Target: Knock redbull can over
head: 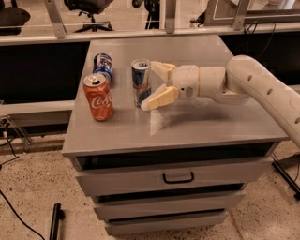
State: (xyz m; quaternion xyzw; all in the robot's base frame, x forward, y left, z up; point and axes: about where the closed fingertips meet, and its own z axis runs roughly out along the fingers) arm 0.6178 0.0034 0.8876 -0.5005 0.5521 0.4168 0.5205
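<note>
Wht arm (255,82), cream gripper (148,87) at tip

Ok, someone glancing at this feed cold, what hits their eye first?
The white arm reaching in from the right, its gripper open with fingers spread right beside the upright redbull can near the middle of the grey cabinet top. Next, the red cola can at the front left, with a dark blue can behind it.

A grey cabinet (187,131) with drawers (178,177) stands on a speckled floor (28,197). An office chair (91,7) is behind. The gripper (151,86) hangs over the cabinet top.
</note>
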